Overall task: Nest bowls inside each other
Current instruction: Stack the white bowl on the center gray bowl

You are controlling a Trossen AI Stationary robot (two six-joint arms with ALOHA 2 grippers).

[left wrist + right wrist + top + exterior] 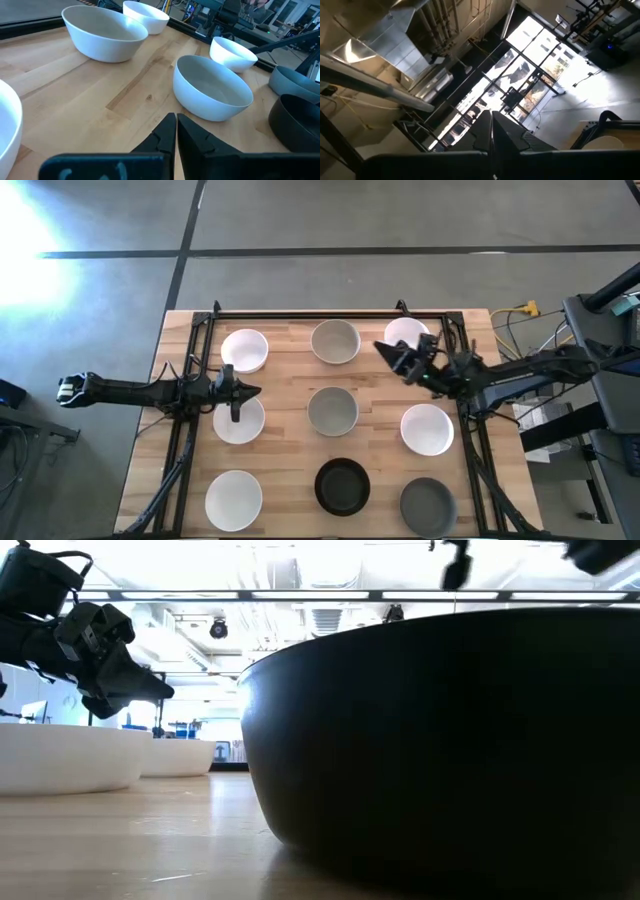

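Note:
Nine bowls stand on their bases in three rows on the wooden table. Far row: white bowl [244,350], beige-grey bowl [335,342], white bowl [408,332]. Middle row: white bowl [238,423], beige-grey bowl [332,411], white bowl [427,429]. Near row: white bowl [233,498], black bowl [342,486], dark grey bowl [428,506]. My left gripper [256,390] [176,122] is shut, hovering over the far rim of the middle-left white bowl and pointing toward the middle beige-grey bowl [212,87]. My right gripper [380,348] [491,120] is shut, raised beside the far-right white bowl and tipped up toward the ceiling.
A black metal frame [330,311] runs along the table's far edge and down both sides. Cables and equipment [530,320] lie off the right side. In the low view the black bowl [450,740] fills most of the picture, with two white bowls [60,755] to its left.

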